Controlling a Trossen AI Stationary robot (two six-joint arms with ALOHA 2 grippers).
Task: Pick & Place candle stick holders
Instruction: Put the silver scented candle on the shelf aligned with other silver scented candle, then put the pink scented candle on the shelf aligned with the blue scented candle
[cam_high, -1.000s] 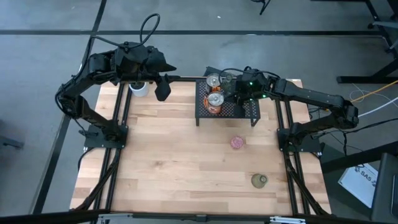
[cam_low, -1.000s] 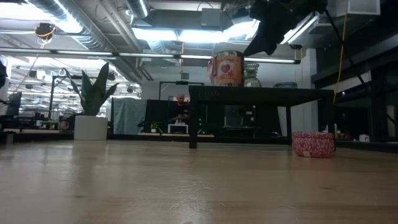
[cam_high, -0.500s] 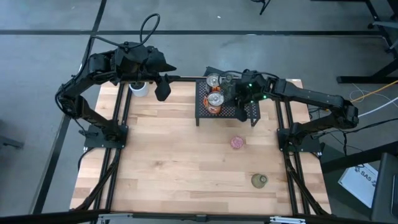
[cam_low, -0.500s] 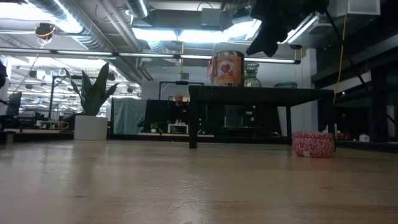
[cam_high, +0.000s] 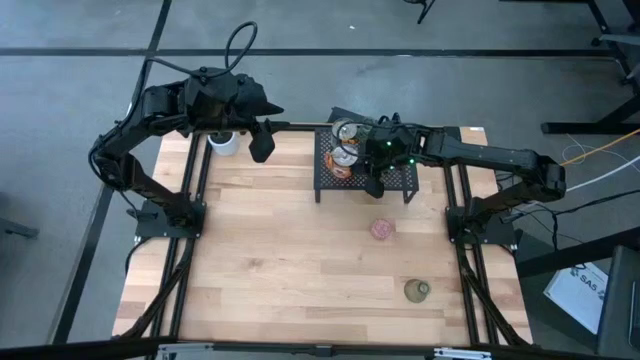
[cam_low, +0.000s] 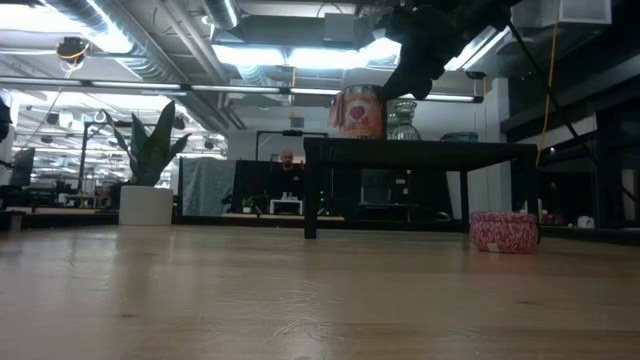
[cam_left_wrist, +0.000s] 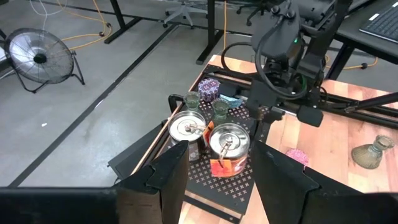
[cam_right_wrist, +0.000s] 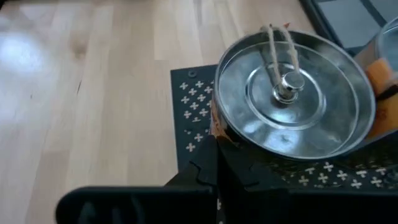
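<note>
Two silvery holders with orange accents (cam_high: 344, 155) (cam_left_wrist: 229, 141) stand on the black mesh rack (cam_high: 398, 180), beside two olive glass holders (cam_left_wrist: 219, 109) and a purple-speckled one (cam_left_wrist: 209, 89). A pink holder (cam_high: 381, 229) (cam_low: 503, 231) and an olive one (cam_high: 417, 290) rest on the table. My right gripper (cam_high: 371, 183) (cam_right_wrist: 231, 158) is shut, low over the rack at the right side of the near silvery holder (cam_right_wrist: 289, 99). My left gripper (cam_high: 262, 143) (cam_left_wrist: 221, 152) is open and empty, held high at the table's far left. My right gripper has its shut fingers (cam_right_wrist: 233, 149) against the outer wall of the near silvery holder, just under its lid rim (cam_right_wrist: 219, 127). They come from above and from the table's right, slanting down. The holder stands upright on the rack.
A white pot with a green plant (cam_high: 224, 141) (cam_low: 146, 204) stands at the far left corner, under my left arm. The rack's legs (cam_low: 311, 190) stand on the table at the far middle. Bare wood lies across the near half of the table (cam_high: 280, 270).
My right gripper has gone toward the table's left and a little down, from the rack's right part to the near silvery holder. In the low view that holder has shifted slightly toward the table's left, still upright on the rack.
</note>
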